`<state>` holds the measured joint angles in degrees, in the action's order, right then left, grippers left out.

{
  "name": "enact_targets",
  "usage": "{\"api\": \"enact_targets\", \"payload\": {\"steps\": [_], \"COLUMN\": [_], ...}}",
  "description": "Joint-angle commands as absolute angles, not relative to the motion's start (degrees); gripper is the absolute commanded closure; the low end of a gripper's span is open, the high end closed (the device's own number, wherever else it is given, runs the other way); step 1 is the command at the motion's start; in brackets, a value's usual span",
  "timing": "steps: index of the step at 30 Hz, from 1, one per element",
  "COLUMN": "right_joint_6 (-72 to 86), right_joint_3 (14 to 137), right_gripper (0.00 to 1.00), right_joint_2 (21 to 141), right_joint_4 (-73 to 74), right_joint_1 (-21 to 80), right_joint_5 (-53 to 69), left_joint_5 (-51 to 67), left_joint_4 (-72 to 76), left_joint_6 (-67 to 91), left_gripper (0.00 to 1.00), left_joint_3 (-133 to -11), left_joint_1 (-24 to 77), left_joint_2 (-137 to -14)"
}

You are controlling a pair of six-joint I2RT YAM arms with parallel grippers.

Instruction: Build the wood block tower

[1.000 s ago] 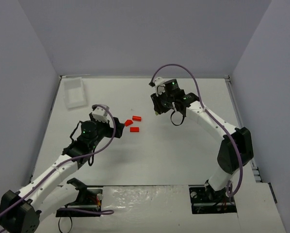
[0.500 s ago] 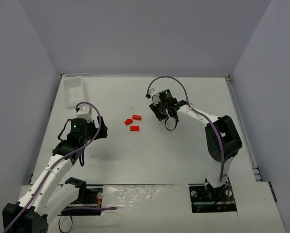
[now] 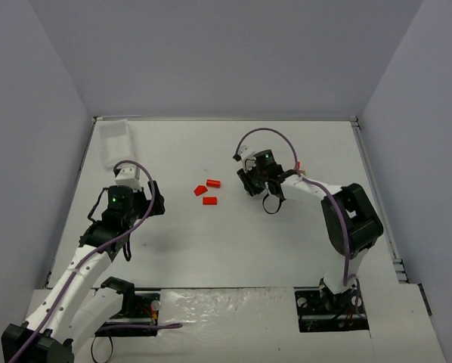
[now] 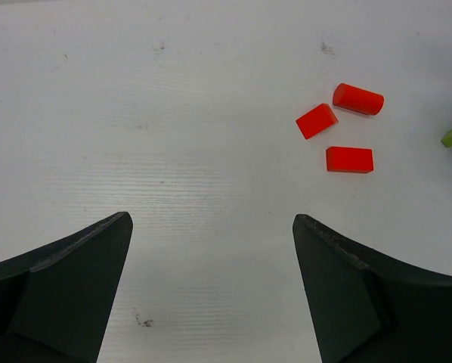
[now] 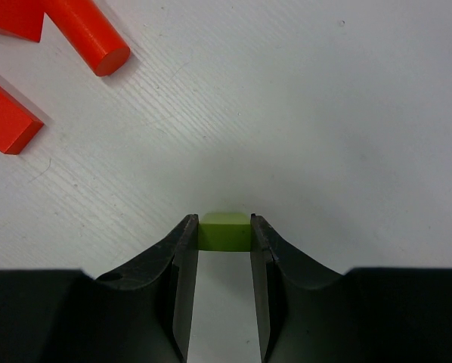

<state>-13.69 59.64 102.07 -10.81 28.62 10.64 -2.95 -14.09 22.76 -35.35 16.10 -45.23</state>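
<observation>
- Left gripper: positioned over the near-left part of the table, jaws spread wide, nothing between them. In the overhead view it faces the red pieces and stands apart from them.
- Red rectangular block: lies flat on the table and is the nearest of the three red pieces. It is not touching the other two.
- Red wedge-like block: lies just beyond the rectangular block and close beside the cylinder. The views do not show whether the two touch.
- Red cylinder: lies on its side and is the farthest of the red group. All three red pieces lie singly near the table's middle, none upon another.
- Right gripper: jaws drawn narrow and clamped on the yellow-green block, one finger against each side face. In the overhead view it is low, just right of the red group.
- Yellow-green block: its end protrudes past the fingertips. The views do not show whether it rests on the table or hangs just above it.
- Clear white tray: sits at the far-left corner, well apart from the blocks.
</observation>
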Motion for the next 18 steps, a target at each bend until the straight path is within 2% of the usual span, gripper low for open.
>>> {"api": "enact_targets", "payload": {"steps": [1,9,18], "right_joint_6": [-12.01,-11.42,-5.72], "right_joint_3": [57.42,57.22,60.71], "right_gripper": [0.79,0.59,0.31], "right_joint_2": [98.55,97.03,92.86], "right_joint_4": [-14.0,-13.98,-11.93], "right_joint_1": [27.31,26.89,27.01], "right_joint_5": [12.24,12.31,9.56], "left_joint_5": [-3.62,-3.51,-3.08], "left_joint_4": [-11.13,-10.46,-10.11], "left_joint_6": [22.84,22.94,23.32], "left_gripper": [0.14,0.14,0.14], "left_joint_3": [-36.22,-36.12,-35.86], "left_joint_1": [15.82,15.82,15.82], "left_joint_2": [-45.83,-46.58,-47.05]}}
